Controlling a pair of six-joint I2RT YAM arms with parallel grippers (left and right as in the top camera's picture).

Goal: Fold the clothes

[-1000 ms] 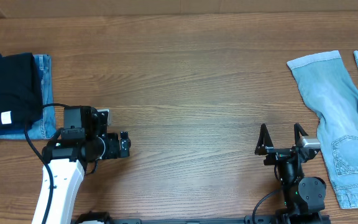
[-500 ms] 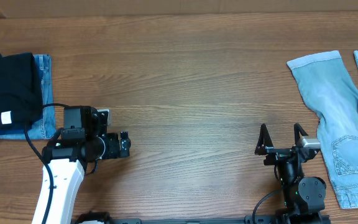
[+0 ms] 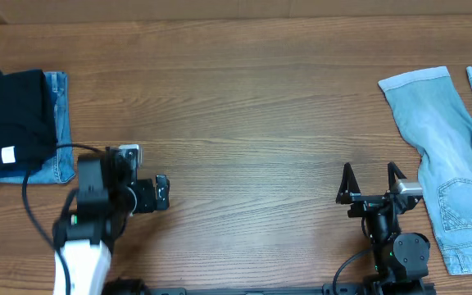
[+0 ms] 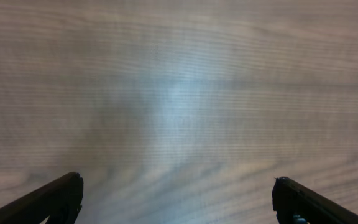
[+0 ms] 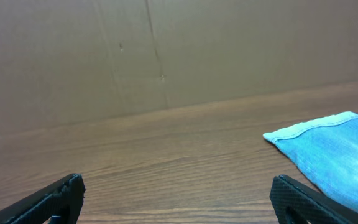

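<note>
At the near edge of the table (image 3: 244, 106) the right pincer (image 3: 370, 172) stands with its two fingers spread wide apart, nothing between them and nothing touching them. In its wrist view the dark fingertips (image 5: 67, 190) sit at the bottom corners, with bare wood grain between them. Just to its right lies a pair of pale blue jeans (image 3: 449, 164), spread flat towards the right edge and clear of the fingers.

On the left side, also near the front, the left pincer (image 3: 162, 193) points down over open wood, its jaws released as wide as the right one's and holding nothing. Its wrist view is badly blurred, so the pale streaked surface between the fingertips (image 4: 61, 196) is probably plain table, though no detail can be made out.

Farther back, at the far left edge, the clothes (image 3: 11, 115) lie well apart from both pincers: a black garment gathered into a compact, squarish shape, with a small white label (image 3: 8, 154) showing near its front edge. It rests on a mid-blue denim piece (image 3: 61, 123) that sticks out along its right side and front. Beyond the table's far edge, the right wrist view shows a plain brown wall (image 5: 166, 50)
</note>
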